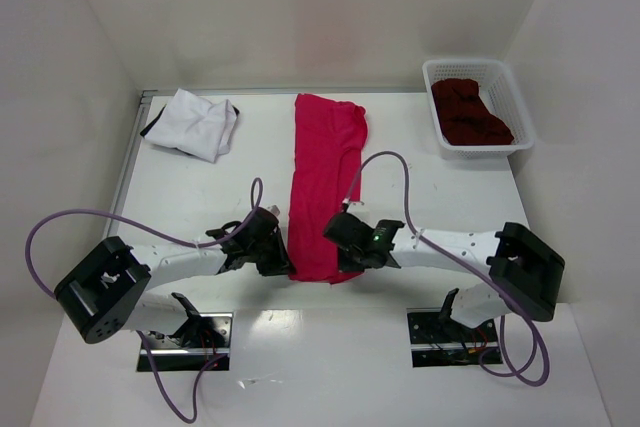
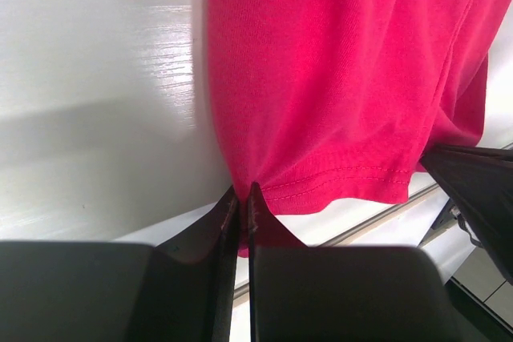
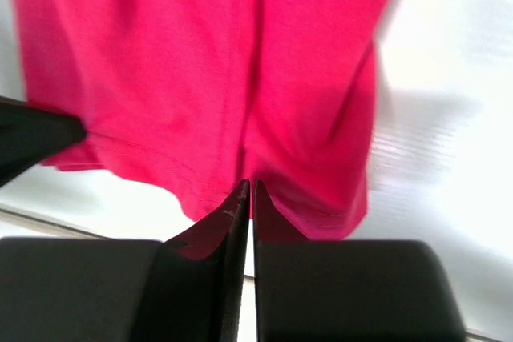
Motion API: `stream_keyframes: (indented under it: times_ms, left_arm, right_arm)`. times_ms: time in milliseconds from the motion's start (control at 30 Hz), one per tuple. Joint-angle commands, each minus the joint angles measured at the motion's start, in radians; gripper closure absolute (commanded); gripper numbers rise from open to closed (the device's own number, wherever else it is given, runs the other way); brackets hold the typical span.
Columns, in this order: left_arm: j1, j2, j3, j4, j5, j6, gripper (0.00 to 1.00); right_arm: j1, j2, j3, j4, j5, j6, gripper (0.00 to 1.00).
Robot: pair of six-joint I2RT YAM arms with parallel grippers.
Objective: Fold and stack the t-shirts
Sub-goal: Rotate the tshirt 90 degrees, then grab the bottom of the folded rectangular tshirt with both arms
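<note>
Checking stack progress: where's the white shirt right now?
In the top view the white shirt lies folded at the table's far left corner, left of the red shirt and apart from it, across from the basket.

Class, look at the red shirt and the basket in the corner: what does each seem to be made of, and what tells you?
Red t-shirt: soft knit cloth, matte, probably cotton; fine weave and a stitched hem show.
Basket: white, likely plastic; stiff lattice walls with a smooth rim.

Red shirt [image 3: 240, 78] blurred, top cut off, R wrist view.
</note>
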Motion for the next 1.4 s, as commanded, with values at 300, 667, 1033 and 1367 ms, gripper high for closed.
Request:
stream_keyframes:
  times_ms: [300, 667, 1033, 1367]
  left_arm:
    - [-0.006, 0.029, -0.033, -0.045, -0.006, 0.033, 0.99]
    - [-0.024, 0.029, 0.007, -0.054, -0.006, 0.033, 0.99]
    - [-0.024, 0.020, 0.025, -0.063, 0.024, 0.051, 0.99]
    - [-0.073, 0.042, 0.054, -0.074, 0.035, 0.062, 0.99]
  right_arm:
    - [-0.099, -0.300, -0.077, -0.078, -0.014, 0.033, 0.32]
    - [-0.165, -0.326, -0.248, 0.089, -0.128, 0.032, 0.25]
    - [-0.165, -0.315, -0.333, 0.208, -0.128, 0.062, 0.40]
    - [-0.165, -0.274, -0.361, 0.284, -0.128, 0.062, 0.48]
